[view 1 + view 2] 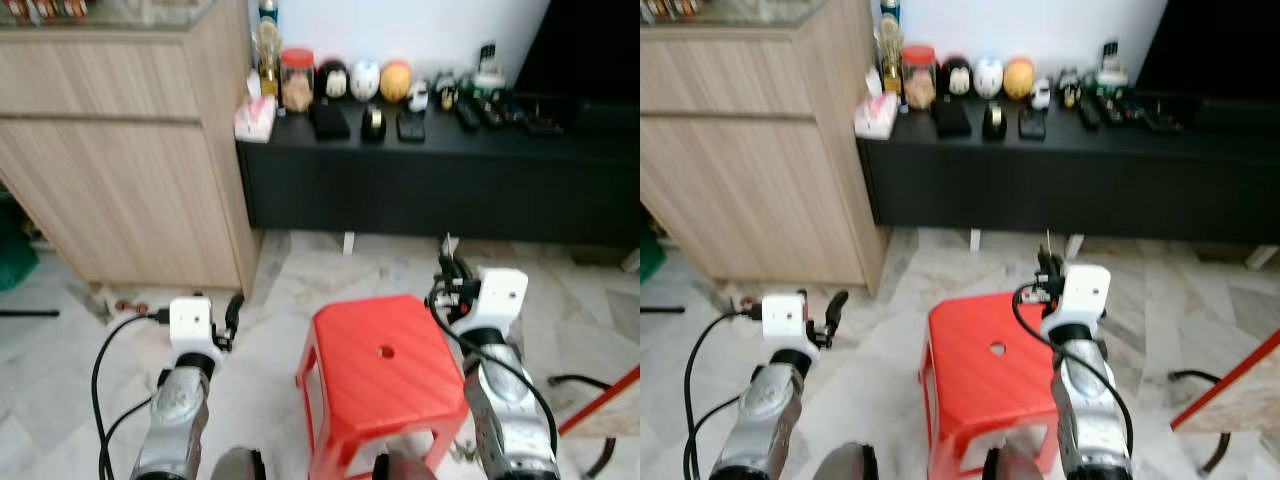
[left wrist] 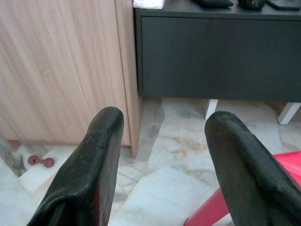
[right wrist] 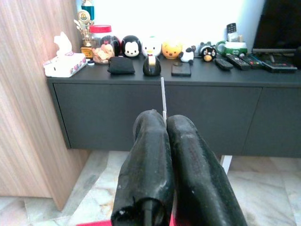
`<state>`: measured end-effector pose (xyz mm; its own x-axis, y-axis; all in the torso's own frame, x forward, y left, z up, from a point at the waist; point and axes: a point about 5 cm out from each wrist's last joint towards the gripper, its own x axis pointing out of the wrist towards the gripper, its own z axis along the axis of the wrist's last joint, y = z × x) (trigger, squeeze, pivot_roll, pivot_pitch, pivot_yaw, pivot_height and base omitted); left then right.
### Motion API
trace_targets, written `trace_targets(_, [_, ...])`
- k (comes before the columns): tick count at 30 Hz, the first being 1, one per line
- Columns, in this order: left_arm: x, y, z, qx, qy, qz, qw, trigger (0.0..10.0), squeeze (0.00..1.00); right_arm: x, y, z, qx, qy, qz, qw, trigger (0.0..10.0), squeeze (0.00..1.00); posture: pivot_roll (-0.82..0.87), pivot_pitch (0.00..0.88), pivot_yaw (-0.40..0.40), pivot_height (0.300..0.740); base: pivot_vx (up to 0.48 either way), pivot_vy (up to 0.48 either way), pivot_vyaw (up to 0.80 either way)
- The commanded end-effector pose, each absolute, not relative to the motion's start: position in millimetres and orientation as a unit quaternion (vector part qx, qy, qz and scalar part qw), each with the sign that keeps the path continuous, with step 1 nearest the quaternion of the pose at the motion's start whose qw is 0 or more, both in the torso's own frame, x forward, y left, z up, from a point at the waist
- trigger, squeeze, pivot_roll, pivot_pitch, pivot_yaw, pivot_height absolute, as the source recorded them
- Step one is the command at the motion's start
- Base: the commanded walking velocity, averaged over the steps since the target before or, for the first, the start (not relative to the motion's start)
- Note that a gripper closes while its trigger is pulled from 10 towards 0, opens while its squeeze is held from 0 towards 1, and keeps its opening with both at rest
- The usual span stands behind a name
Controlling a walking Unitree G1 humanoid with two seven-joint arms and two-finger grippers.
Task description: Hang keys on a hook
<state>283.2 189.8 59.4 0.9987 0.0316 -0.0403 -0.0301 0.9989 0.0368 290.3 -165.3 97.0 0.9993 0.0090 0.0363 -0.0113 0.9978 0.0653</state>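
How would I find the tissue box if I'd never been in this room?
Look at the long black cabinet against the white wall. Go to its end beside the tall wooden cupboard. The tissue box sits there on top, white with a tissue poking up, unlike the round cartoon-head figures lined up next to it.

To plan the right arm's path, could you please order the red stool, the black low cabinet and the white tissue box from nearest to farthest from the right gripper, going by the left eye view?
1. Red stool, just beside the right gripper, to its left.
2. Black low cabinet, ahead against the wall.
3. White tissue box, on the cabinet's far left end.
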Motion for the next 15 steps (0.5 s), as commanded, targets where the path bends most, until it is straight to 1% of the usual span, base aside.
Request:
trace_targets(1, [281.5, 191.0, 55.0, 0.014, 0.026, 0.022, 0.999, 10.0, 0.0, 291.9, -166.9, 107.0, 0.034, -0.036, 0.003, 0.999, 10.0, 0.0, 0.0, 0.0, -0.069, 0.725, 0.0, 0.0, 0.0])
trace_targets(3, [278.3, 192.3, 48.6, 0.013, 0.037, 0.026, 0.999, 10.0, 0.0, 291.1, -167.8, 105.9, 0.035, -0.034, 0.001, 0.999, 10.0, 0.0, 0.0, 0.0, -0.068, 0.74, 0.0, 0.0, 0.0])
trace_targets(15, [265.3, 199.2, 22.3, 0.013, 0.087, 0.039, 0.995, 10.0, 0.0, 288.1, -170.5, 100.2, 0.04, -0.022, -0.007, 0.999, 10.0, 0.0, 0.0, 0.0, -0.068, 0.74, 0.0, 0.0, 0.0])
